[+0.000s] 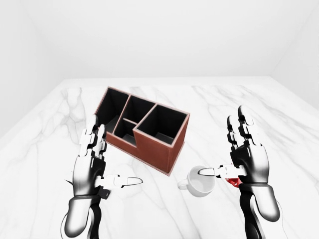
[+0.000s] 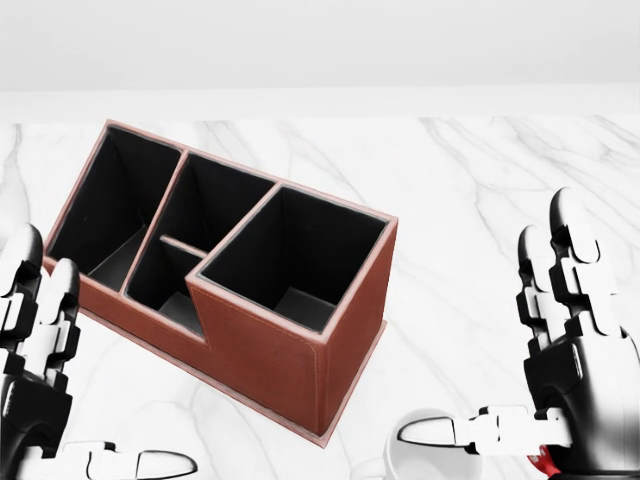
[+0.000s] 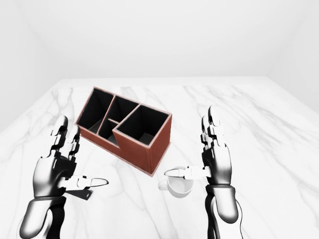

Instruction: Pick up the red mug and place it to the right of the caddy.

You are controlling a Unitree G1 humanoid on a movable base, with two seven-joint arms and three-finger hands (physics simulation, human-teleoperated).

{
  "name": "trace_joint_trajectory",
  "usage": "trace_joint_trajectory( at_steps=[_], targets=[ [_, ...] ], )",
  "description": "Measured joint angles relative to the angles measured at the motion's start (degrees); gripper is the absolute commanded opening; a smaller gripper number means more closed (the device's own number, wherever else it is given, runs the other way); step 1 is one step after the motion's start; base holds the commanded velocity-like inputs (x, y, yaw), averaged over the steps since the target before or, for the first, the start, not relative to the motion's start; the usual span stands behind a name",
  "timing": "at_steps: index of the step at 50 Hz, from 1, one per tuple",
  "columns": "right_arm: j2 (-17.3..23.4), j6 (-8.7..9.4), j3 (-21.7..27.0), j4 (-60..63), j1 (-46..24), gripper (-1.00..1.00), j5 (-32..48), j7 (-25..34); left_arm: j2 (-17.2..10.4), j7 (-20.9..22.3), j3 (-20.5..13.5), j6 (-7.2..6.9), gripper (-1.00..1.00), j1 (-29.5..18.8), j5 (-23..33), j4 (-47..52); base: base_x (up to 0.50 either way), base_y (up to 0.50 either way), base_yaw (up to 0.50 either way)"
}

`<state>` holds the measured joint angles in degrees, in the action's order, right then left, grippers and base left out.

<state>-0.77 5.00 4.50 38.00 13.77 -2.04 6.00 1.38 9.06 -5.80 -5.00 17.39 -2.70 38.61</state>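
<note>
Beside the caddy (image 1: 144,132), each robot hand (left (image 1: 92,167), right (image 1: 246,157)) hovers released, fingers spread.

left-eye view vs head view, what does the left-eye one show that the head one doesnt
Only the left-eye view shows the whole white mug with its handle, more of the red object behind the right hand, both forearms, and the room's walls. Only the head view looks deep enough into the caddy to show the compartment floors close up; there the white mug is just a rim at the bottom edge. Both show the brown caddy on the marble table, the left hand and the right hand raised with fingers spread, holding nothing.
</note>
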Motion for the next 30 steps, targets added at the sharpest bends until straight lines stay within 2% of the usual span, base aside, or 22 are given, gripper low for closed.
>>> trace_joint_trajectory(
  at_steps=[5,13,22,25,30],
  targets=[
    [0.1,0.00,-0.1,0.2,0.1,1.00,0.0,0.1,0.1,0.1,-0.1,0.00,1.00,0.1,-0.1,0.2,0.10,0.00,0.00],
    [0.0,0.00,-0.3,0.8,0.6,1.00,-0.5,0.7,0.2,0.3,-0.2,0.00,1.00,0.3,-0.1,0.5,0.49,-0.01,0.00],
    [0.0,0.00,0.0,0.9,0.5,1.00,-0.8,0.6,0.2,0.3,-0.2,0.00,1.00,0.3,0.0,0.8,0.01,0.00,0.00],
    [-0.3,0.00,-0.2,0.9,0.5,1.00,-0.9,0.7,0.0,0.2,-0.5,0.00,1.00,0.3,0.0,0.7,-0.03,-0.45,0.00],
    [-0.1,0.00,0.0,0.8,0.5,1.00,-0.9,0.6,0.2,0.4,-0.3,0.00,1.00,0.2,-0.1,0.7,-0.01,-0.04,0.00]
  ],
)
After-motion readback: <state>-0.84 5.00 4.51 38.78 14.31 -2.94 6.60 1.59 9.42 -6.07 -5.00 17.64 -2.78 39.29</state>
